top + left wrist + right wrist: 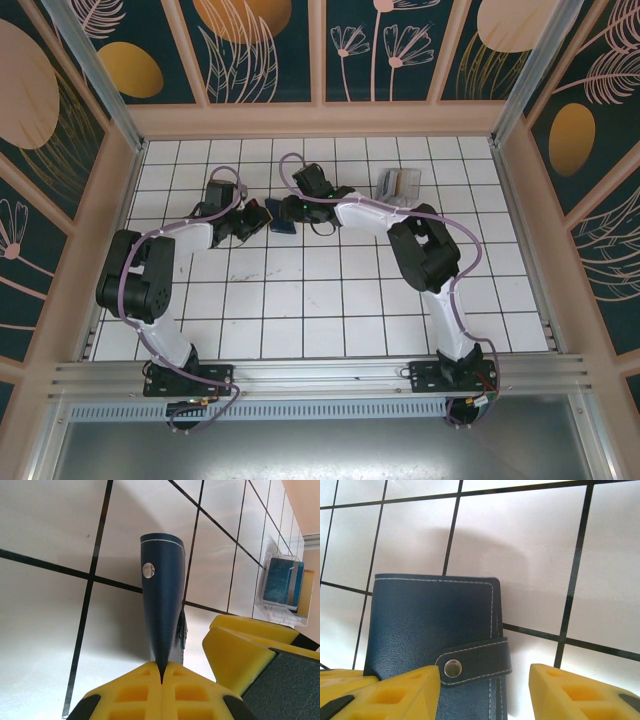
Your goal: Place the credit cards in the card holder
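Left fingers pinched tight on card holder edge. Right fingers part open beside it, holding nothing.

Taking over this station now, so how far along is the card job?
Done: nothing visible; cards lie in the clear tray, away from the card holder. In hand: the left gripper is shut on the card holder, its snap strap fastened, and the right gripper has its fingers open around the strap edge. Left: unsnap it, open it, fetch the cards and slide them in.
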